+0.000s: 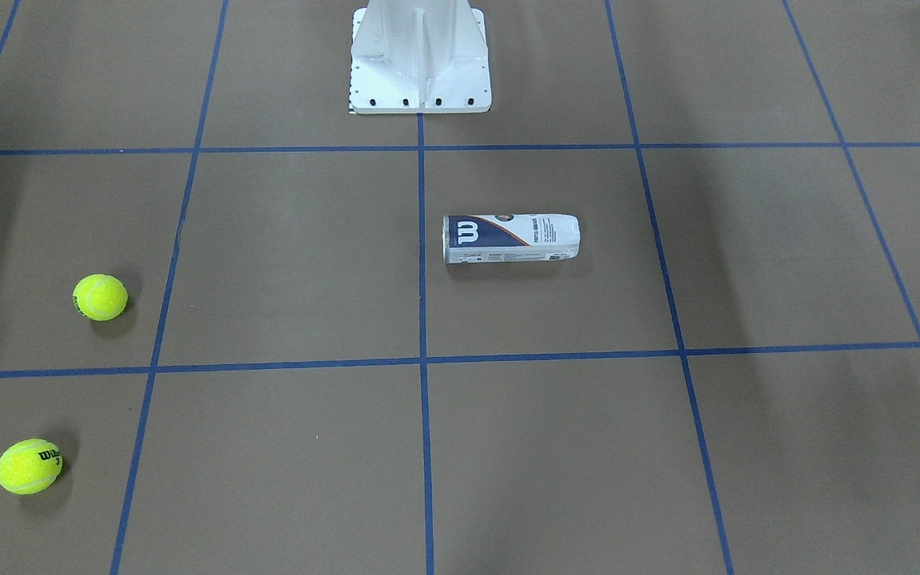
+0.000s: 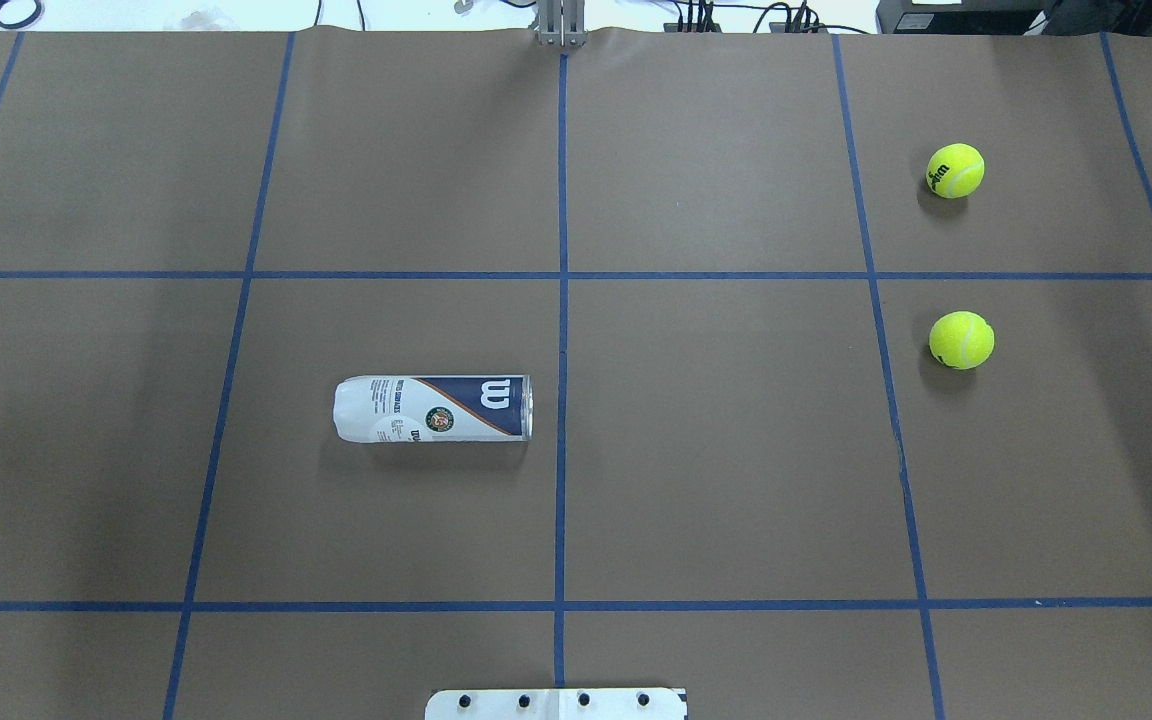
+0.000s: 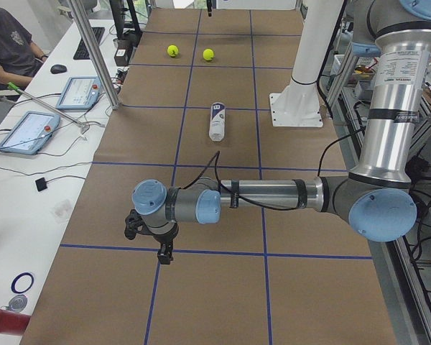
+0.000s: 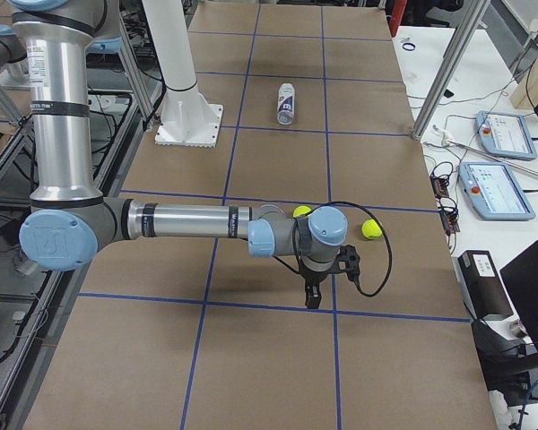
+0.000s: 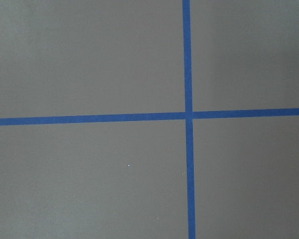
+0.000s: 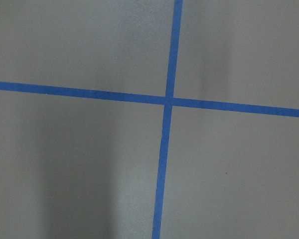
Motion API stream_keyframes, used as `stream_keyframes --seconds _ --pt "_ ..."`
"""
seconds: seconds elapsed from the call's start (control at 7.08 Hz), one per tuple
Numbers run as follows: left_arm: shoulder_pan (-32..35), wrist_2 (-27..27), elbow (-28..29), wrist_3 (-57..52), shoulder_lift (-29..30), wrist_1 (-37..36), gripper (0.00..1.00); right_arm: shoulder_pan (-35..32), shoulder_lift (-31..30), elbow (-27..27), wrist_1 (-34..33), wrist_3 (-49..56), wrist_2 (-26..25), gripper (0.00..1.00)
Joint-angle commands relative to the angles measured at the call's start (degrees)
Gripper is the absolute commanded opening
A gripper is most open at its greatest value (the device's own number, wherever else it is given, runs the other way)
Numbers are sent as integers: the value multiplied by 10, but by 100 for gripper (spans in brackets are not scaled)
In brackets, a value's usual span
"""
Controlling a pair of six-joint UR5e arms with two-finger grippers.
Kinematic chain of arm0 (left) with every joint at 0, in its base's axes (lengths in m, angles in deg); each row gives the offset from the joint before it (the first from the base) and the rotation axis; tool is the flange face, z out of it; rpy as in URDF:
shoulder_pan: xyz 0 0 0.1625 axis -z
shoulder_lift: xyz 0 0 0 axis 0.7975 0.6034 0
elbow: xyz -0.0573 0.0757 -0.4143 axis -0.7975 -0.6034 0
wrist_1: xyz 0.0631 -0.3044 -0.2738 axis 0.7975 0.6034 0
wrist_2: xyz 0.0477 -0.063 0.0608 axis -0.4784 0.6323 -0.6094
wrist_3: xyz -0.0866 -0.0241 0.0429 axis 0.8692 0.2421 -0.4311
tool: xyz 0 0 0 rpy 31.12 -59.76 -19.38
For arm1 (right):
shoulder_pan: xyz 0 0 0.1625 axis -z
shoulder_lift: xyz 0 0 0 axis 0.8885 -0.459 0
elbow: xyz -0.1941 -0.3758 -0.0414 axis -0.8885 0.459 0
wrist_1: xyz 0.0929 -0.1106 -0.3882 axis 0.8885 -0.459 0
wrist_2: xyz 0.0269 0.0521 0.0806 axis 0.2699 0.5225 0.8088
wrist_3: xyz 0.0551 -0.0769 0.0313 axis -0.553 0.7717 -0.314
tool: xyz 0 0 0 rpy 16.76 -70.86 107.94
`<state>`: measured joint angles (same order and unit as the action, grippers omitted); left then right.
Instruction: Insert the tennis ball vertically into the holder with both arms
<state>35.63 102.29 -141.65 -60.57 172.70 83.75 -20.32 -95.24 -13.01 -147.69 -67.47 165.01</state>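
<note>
The holder (image 1: pixel 512 238) lies on its side near the table's middle, a clear can with a navy-and-white label; it also shows in the overhead view (image 2: pixel 433 408) and both side views (image 3: pixel 216 121) (image 4: pixel 287 103). Two yellow tennis balls rest on the robot's right: one nearer the robot (image 2: pixel 961 340) (image 1: pixel 100 297), one farther (image 2: pixel 955 170) (image 1: pixel 29 466). My left gripper (image 3: pixel 160 253) hangs over bare paper at the table's left end, far from the holder. My right gripper (image 4: pixel 312 297) points down at the right end, close to the balls (image 4: pixel 370 229). Whether either is open or shut I cannot tell.
The white pedestal base (image 1: pixel 420 64) stands at the robot's side of the table. Blue tape lines (image 5: pixel 188 114) cross the brown paper; both wrist views show only that. A seated person (image 3: pixel 11 43) and tablets (image 3: pixel 79 92) are beside the far long edge.
</note>
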Motion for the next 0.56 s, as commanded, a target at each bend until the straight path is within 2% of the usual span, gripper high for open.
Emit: stream_keyframes --seconds 0.0,0.42 --pt "-3 4 -6 -2 2 7 100 -1 -3 -2 0 0 14 99" --pt "-7 4 -11 -3 -2 11 100 -1 -1 2 0 -1 14 99"
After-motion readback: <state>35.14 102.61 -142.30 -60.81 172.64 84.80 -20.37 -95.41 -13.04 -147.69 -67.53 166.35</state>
